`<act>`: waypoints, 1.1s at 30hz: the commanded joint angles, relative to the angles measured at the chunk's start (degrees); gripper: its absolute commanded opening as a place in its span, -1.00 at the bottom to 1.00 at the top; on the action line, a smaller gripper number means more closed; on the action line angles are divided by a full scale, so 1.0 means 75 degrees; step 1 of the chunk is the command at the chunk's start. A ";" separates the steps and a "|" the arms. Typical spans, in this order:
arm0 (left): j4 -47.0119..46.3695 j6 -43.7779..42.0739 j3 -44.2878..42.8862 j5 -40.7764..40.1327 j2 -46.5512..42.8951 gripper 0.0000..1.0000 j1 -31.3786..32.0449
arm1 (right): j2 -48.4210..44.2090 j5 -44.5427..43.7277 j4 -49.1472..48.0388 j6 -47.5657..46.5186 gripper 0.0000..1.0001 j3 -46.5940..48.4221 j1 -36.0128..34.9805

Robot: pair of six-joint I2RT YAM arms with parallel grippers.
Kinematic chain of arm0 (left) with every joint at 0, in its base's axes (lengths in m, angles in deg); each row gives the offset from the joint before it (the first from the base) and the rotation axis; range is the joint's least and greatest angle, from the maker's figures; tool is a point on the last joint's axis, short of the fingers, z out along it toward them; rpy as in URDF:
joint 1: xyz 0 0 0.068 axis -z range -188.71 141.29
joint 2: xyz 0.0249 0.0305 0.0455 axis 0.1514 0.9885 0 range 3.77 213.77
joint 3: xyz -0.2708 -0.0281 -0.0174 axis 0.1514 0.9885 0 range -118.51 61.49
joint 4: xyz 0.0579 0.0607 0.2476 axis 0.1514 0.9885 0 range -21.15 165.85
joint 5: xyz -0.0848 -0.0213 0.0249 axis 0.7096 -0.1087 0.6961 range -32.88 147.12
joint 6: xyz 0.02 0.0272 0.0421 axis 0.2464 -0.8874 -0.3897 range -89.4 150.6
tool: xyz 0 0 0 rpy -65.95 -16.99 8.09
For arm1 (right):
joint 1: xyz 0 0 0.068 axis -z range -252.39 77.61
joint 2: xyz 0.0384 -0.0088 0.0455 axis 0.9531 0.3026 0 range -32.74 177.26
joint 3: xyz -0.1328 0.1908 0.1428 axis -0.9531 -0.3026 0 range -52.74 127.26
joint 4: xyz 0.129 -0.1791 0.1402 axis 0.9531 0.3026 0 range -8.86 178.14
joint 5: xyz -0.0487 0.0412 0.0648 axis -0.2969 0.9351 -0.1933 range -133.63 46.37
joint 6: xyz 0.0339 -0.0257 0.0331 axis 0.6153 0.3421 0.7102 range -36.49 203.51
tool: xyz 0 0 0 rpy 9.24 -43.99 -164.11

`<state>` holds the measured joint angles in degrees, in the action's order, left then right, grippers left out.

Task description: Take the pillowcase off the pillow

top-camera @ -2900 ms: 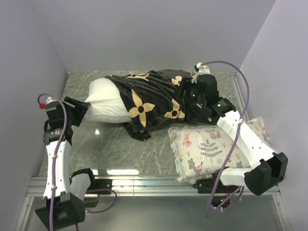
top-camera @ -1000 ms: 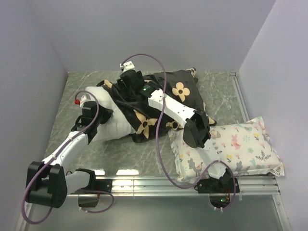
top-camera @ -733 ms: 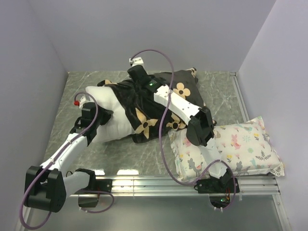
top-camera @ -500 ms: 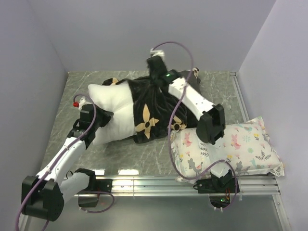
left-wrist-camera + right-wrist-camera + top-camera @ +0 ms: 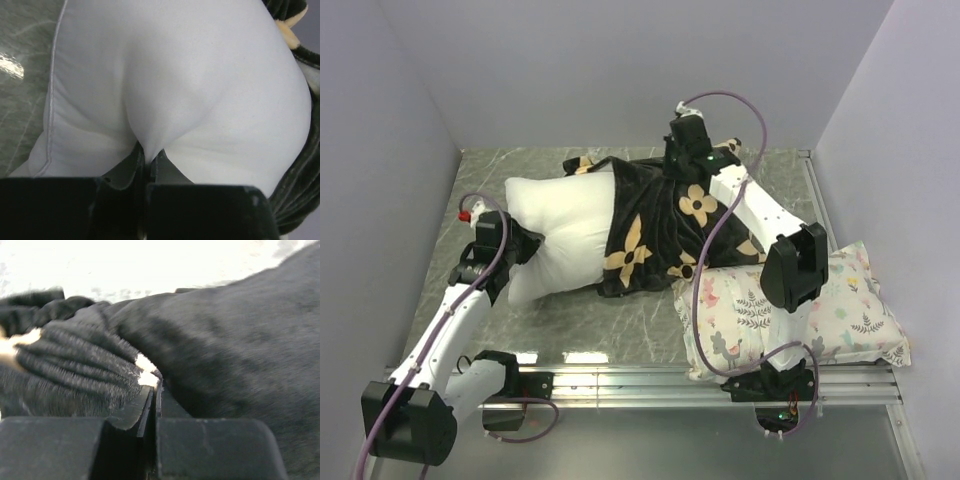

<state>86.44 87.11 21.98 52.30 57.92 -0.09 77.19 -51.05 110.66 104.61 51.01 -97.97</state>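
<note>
The white pillow (image 5: 565,225) lies across the table's back half, its left half bare. The black plush pillowcase (image 5: 670,225) with tan flowers covers its right half. My left gripper (image 5: 520,245) is at the pillow's left end, shut on a pinch of the white pillow (image 5: 175,90) cloth; in the left wrist view the left gripper (image 5: 146,155) has the fabric drawn between its fingers. My right gripper (image 5: 678,172) is at the far top edge of the pillowcase (image 5: 225,340); in the right wrist view the right gripper (image 5: 154,385) is shut on a fold of black plush.
A smaller floral-print pillow (image 5: 790,310) lies at the front right, under the right arm's elbow. Grey walls close in the marble table (image 5: 610,325) on three sides. A metal rail (image 5: 620,385) runs along the near edge.
My right gripper closed on the pillowcase and pulled it rightward, baring more white pillow on the left. The left gripper took hold at the pillow's left end.
</note>
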 commanded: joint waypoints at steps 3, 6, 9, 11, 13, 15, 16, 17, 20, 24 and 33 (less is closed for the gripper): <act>0.1147 -0.0456 -0.1128 -0.1174 0.0361 -0.99 -0.0423 | -0.0641 -0.0664 -0.0314 -0.0739 -0.32 -0.0262 -0.0666; 0.1230 -0.0632 -0.1586 -0.1232 0.0724 -0.99 -0.0435 | -0.1249 -0.0756 -0.0443 -0.0880 0.37 -0.0624 -0.0819; 0.1183 -0.0737 -0.1787 -0.1197 0.0971 -0.99 -0.0470 | -0.2209 -0.1084 -0.0584 -0.0997 0.56 -0.1186 -0.0983; 0.1078 -0.0785 -0.1822 -0.1069 0.1100 -0.99 -0.0505 | -0.3053 -0.1073 -0.0584 -0.0963 0.58 -0.1771 -0.1053; 0.1031 -0.0808 -0.1834 -0.0998 0.1158 -0.99 -0.0517 | -0.4022 -0.1190 -0.0701 -0.0880 0.62 -0.2659 -0.1147; 0.0972 -0.0855 -0.1834 -0.0916 0.1147 -0.99 -0.0528 | -0.4623 -0.1272 -0.0725 -0.0752 0.66 -0.3341 -0.1346; 0.0960 -0.0867 -0.1857 -0.0881 0.1159 -0.99 -0.0529 | -0.5171 -0.1226 -0.0771 -0.0693 0.67 -0.4075 -0.1405; 0.0937 -0.0902 -0.1881 -0.0811 0.1159 -0.99 -0.0540 | -0.5420 -0.1086 -0.0830 -0.0553 0.67 -0.4465 -0.1556; 0.0949 -0.0984 -0.1986 -0.0659 0.1182 -0.99 -0.0552 | -0.6020 -0.1226 -0.1239 -0.0353 0.68 -0.5954 -0.1978; 0.0878 -0.1031 -0.2010 -0.0460 0.1065 -0.99 -0.0540 | -0.5963 -0.1120 -0.2280 -0.0072 0.70 -0.7559 -0.2178; 0.1030 -0.1370 -0.2197 -0.0307 0.0925 -0.99 -0.0552 | -0.4509 -0.1845 -0.2741 0.0397 0.37 -0.7319 -0.2389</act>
<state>94.22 79.62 8.98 51.23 66.62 -3.36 43.25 -60.86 94.66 105.46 -8.31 -115.26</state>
